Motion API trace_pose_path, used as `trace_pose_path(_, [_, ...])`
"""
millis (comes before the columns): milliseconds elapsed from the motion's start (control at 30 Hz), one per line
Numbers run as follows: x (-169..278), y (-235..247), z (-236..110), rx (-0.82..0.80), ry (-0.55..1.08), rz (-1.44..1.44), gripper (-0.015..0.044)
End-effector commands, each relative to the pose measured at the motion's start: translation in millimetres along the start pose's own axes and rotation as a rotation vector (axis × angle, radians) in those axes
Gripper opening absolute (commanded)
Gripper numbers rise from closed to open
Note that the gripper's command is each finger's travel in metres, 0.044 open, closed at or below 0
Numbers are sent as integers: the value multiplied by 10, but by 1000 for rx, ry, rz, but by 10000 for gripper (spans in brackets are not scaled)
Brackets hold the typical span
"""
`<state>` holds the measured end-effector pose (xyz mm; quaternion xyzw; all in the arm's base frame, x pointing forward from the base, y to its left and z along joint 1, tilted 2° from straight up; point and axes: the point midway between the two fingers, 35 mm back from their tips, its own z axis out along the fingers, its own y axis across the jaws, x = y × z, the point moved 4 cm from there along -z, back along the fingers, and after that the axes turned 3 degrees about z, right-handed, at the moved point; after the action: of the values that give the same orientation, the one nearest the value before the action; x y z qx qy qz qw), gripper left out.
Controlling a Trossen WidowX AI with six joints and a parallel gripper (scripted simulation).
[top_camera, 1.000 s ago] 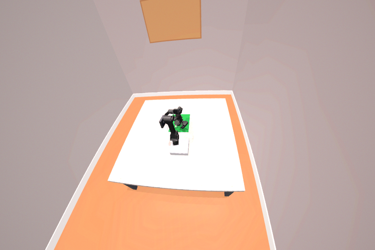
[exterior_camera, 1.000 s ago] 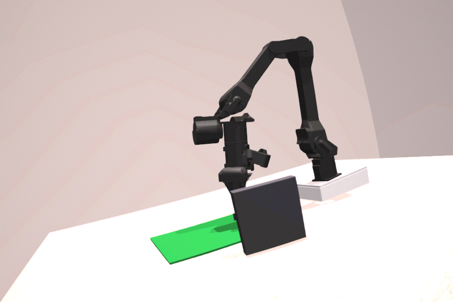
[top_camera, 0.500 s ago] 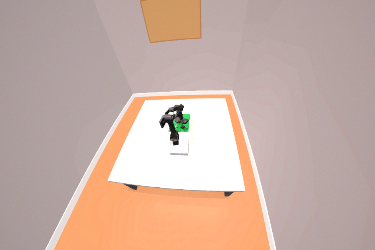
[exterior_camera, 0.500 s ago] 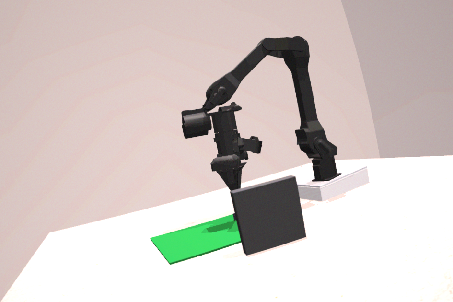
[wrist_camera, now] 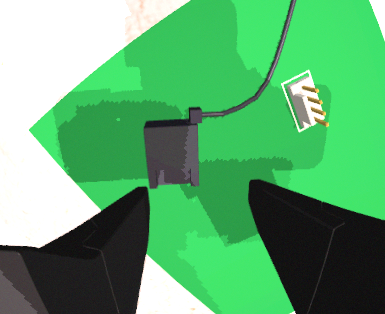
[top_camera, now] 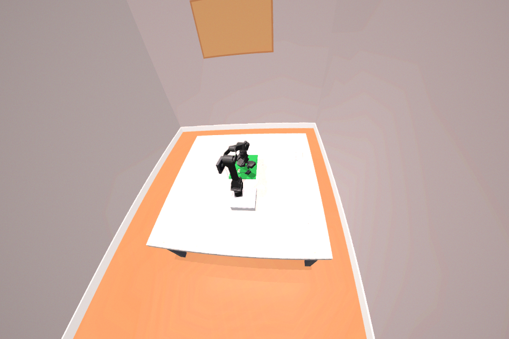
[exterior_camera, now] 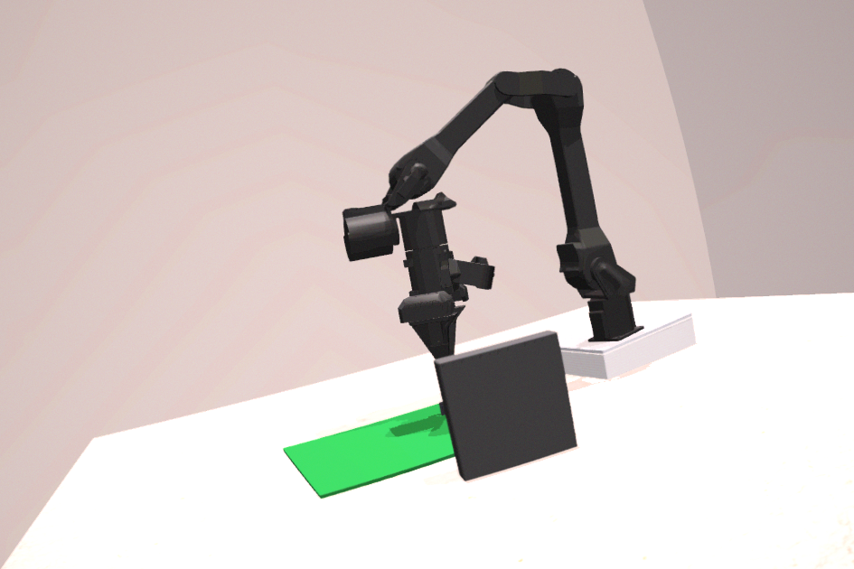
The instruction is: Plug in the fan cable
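- Top view: high overhead, far off; the table (top_camera: 207, 224) sits mid-frame.
- Exterior view: low, close, beside the table, facing the arm (exterior_camera: 568, 174).
- Wrist view: looks down past the fingers.
- All share the green board (wrist_camera: 249, 168).

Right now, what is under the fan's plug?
The plug lies on the green board, apart from the four-pin header. The board beneath it is bare. The open gripper holds nothing.
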<state>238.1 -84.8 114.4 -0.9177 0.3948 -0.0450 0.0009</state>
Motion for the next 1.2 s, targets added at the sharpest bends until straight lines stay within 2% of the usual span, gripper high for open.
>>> trace_pose_path(0, [-9, 7, 10, -4, -1, 2, 205])
trace_pose_path(333, [-9, 7, 10, -4, -1, 2, 205])
trace_pose_path(633, [-9, 7, 10, -4, -1, 2, 440])
trace_pose_path(1167, [-9, 7, 10, -4, -1, 2, 440])
